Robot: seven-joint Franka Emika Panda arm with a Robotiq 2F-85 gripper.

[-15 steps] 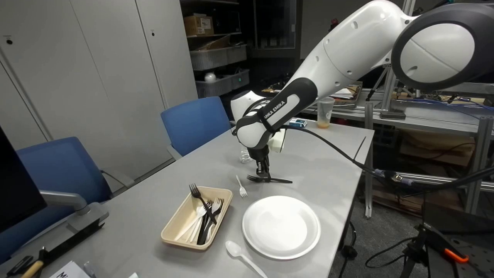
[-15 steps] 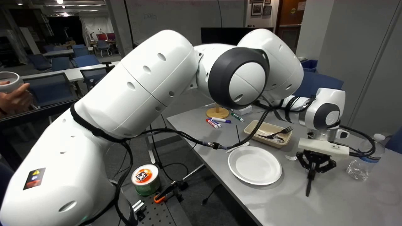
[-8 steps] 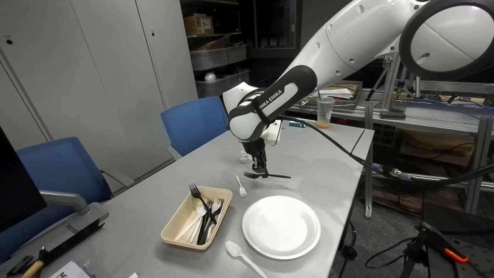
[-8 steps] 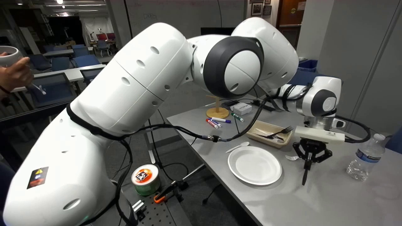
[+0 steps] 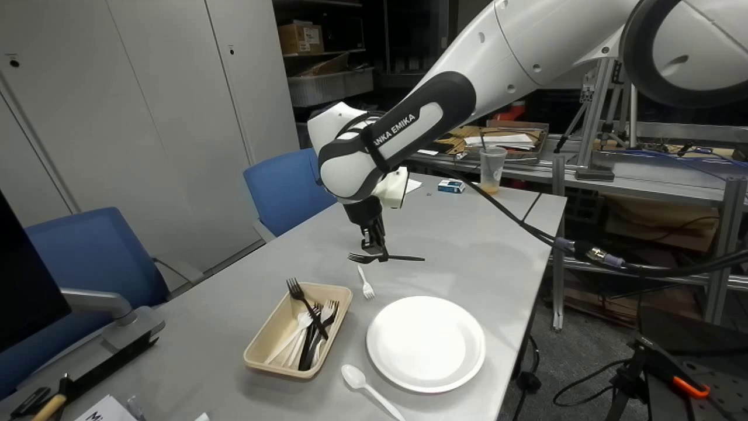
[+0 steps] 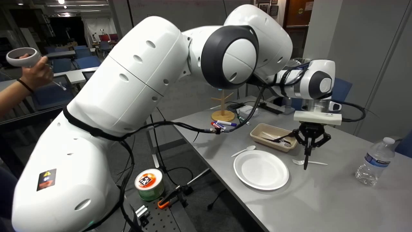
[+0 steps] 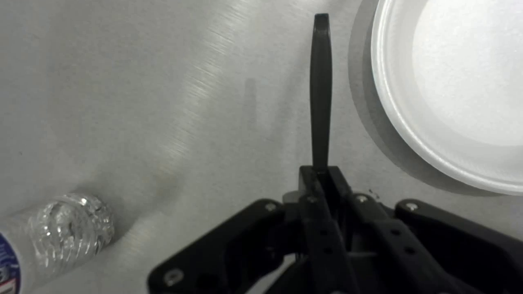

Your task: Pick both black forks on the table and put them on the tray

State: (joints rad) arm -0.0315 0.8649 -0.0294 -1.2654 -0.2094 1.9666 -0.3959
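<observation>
My gripper (image 5: 381, 257) is shut on a black fork (image 5: 407, 258), held above the grey table (image 5: 467, 245). In the wrist view the fork's handle (image 7: 320, 90) sticks out past the fingertips, between the jaws. The tines point to the tray side in an exterior view. The beige tray (image 5: 270, 334) stands nearer that camera, apart from the gripper; it also shows in an exterior view (image 6: 265, 141), beyond the gripper. Another black fork (image 5: 305, 302) lies in the tray, with its tines raised over the rim. White and black utensils lie under it.
A white plate (image 5: 425, 345) lies beside the tray. A white fork (image 5: 366, 283) lies between tray and gripper, and a white spoon (image 5: 356, 377) lies by the plate. A plastic bottle (image 6: 375, 161) stands on the table. Markers (image 6: 225, 123) and a wooden stand (image 6: 222, 115) are farther back.
My gripper has risen from close to the table with the black fork in it and moved toward the tray side. The tray, plate and white utensils have not moved.
</observation>
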